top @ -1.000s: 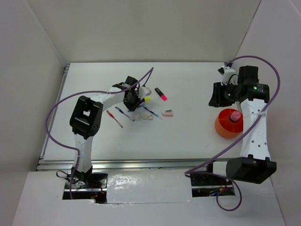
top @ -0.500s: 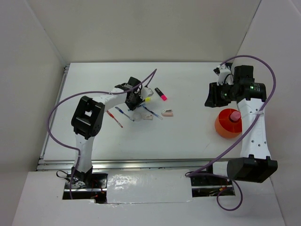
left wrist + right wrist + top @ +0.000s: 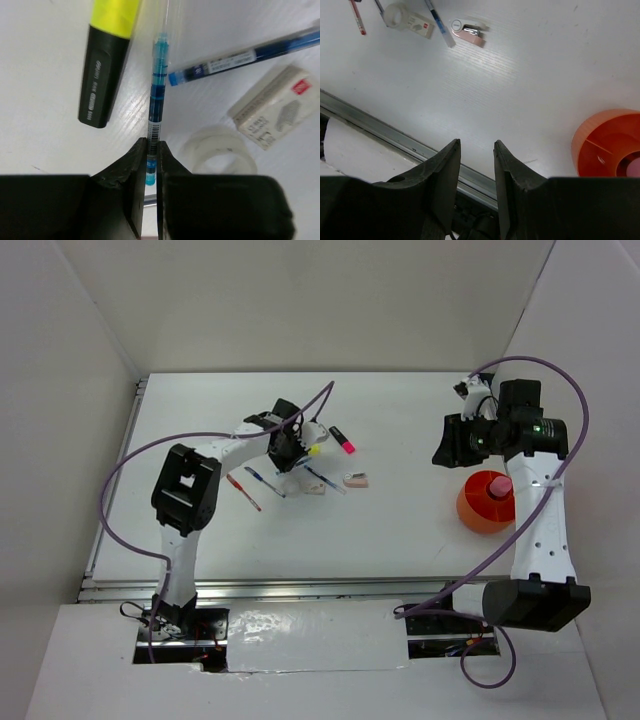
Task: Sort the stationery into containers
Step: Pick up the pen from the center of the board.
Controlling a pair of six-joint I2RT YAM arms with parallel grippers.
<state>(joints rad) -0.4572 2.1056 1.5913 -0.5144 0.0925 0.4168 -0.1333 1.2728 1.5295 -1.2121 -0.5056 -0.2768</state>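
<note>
In the left wrist view my left gripper (image 3: 152, 150) is shut on a thin blue pen (image 3: 156, 110) that lies on the table and runs forward out of the jaws. Beside it lie a black highlighter with a yellow cap (image 3: 102, 75), a second blue pen (image 3: 240, 57), a clear tape ring (image 3: 217, 155) and a whitish eraser (image 3: 272, 115). My right gripper (image 3: 476, 145) hangs open and empty above bare table, left of the orange cup (image 3: 607, 140). A pink tube (image 3: 499, 486) stands in that cup (image 3: 485, 502).
A pink-capped highlighter (image 3: 343, 440), a red pen (image 3: 243, 492) and a pinkish stapler (image 3: 355, 480) lie around the left gripper (image 3: 288, 452). The table's metal front rail (image 3: 395, 135) runs below the right gripper (image 3: 447, 448). White walls enclose the table.
The left jaws have closed onto the blue pen. The right arm has shifted slightly to the left, its jaws unchanged.
</note>
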